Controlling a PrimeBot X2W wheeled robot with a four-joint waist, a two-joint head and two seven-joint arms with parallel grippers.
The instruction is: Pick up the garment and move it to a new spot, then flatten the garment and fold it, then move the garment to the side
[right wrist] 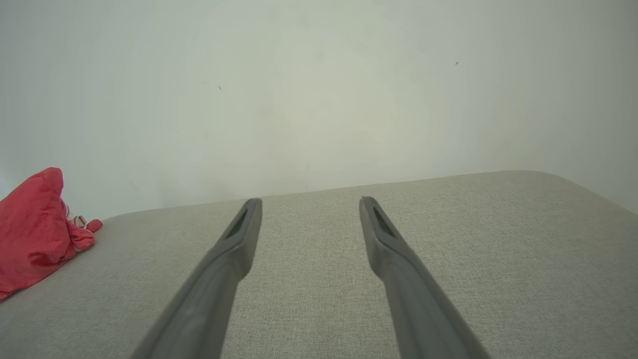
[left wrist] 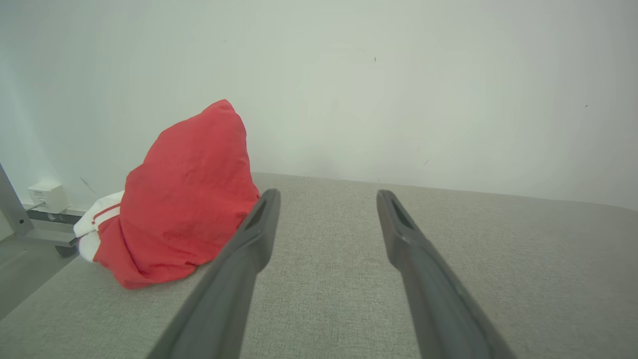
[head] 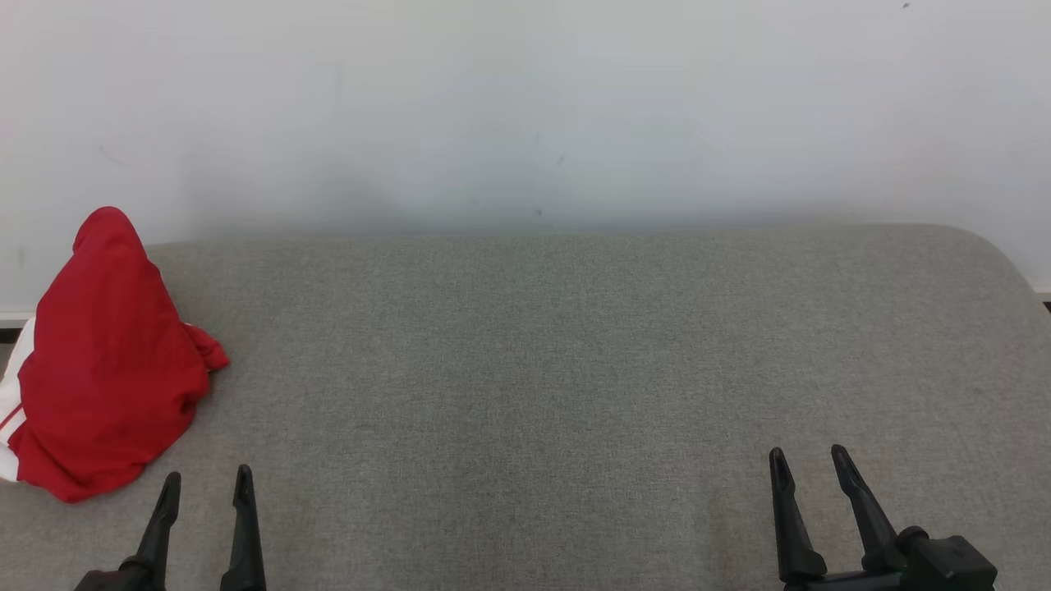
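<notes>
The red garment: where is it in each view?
Head view: the red garment sits at the far left, on the grey surface.
Left wrist view: the garment left of centre, heaped up.
Right wrist view: the garment at the left edge.
Shared landmark: the surface's far edge against the white wall.

Grey fabric surface (head: 575, 369) — plain white wall (head: 525, 98) behind it.

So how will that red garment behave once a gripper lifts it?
Probably floppy: the red garment sits in a crumpled, peaked heap, so it should sag and unfurl when lifted. Likely light: thin cloth with soft folds. Pushed across the grey woven surface, it may bunch up.
</notes>
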